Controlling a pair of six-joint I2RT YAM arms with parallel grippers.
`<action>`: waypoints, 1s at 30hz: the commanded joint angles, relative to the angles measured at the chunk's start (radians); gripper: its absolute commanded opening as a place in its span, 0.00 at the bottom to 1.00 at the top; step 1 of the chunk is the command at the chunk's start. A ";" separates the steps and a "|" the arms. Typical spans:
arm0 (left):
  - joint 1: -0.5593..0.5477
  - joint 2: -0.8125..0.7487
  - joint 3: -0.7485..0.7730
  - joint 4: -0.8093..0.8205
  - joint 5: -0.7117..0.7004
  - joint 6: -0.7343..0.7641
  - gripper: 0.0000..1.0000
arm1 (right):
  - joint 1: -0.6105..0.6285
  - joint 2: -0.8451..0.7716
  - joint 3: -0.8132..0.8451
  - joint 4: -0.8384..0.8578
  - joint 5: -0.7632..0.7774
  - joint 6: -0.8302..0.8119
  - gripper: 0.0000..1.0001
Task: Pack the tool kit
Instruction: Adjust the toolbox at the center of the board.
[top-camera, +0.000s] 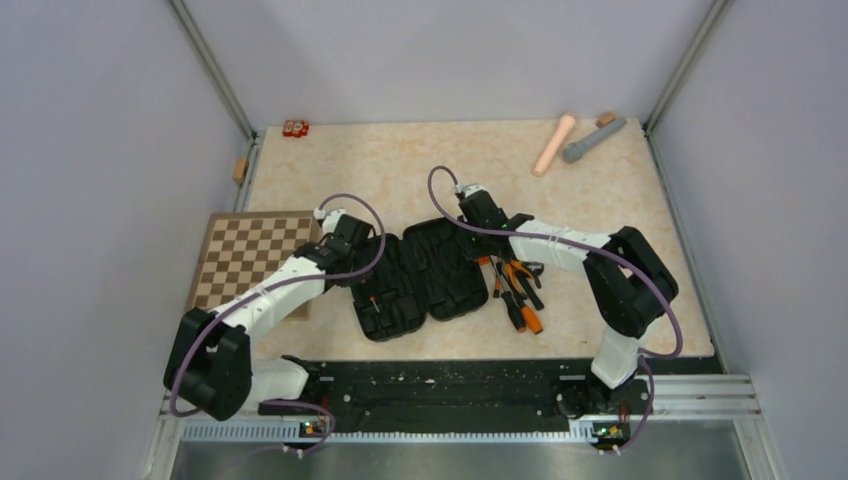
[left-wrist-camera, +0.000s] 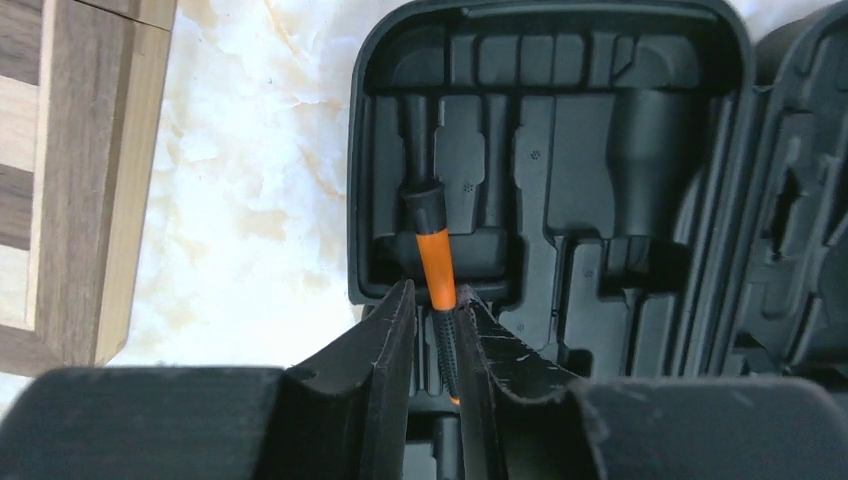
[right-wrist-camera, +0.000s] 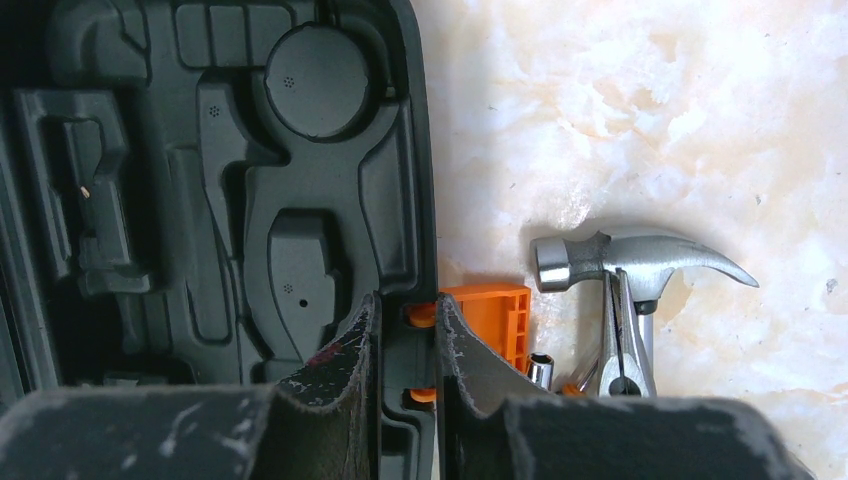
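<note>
The black tool case (top-camera: 420, 285) lies open and flat in the middle of the table. My left gripper (top-camera: 362, 270) is over its left half. In the left wrist view the gripper (left-wrist-camera: 437, 312) is shut on the black grip of an orange-and-black screwdriver (left-wrist-camera: 434, 255), whose front end lies in a moulded slot of the case (left-wrist-camera: 560, 150). My right gripper (top-camera: 486, 248) is at the case's right edge. In the right wrist view it (right-wrist-camera: 405, 330) is shut on the case rim (right-wrist-camera: 420, 180), beside the orange latch (right-wrist-camera: 495, 320).
Loose tools (top-camera: 515, 290) lie right of the case: a steel hammer (right-wrist-camera: 620, 262), pliers (right-wrist-camera: 625, 350) and a socket (right-wrist-camera: 541, 368). A brown chessboard (top-camera: 250, 255) lies left of the case. A pink cylinder (top-camera: 553, 145) and a grey cylinder (top-camera: 592, 140) lie at the back right.
</note>
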 joint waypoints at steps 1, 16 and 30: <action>0.006 0.070 0.038 0.041 0.002 0.020 0.26 | 0.001 -0.047 -0.014 0.027 -0.027 0.011 0.04; 0.027 0.168 0.056 0.057 -0.031 0.046 0.24 | -0.002 -0.056 -0.022 0.038 -0.033 0.009 0.04; 0.091 0.166 0.117 0.049 -0.036 0.196 0.00 | -0.007 -0.055 -0.027 0.045 -0.037 0.003 0.03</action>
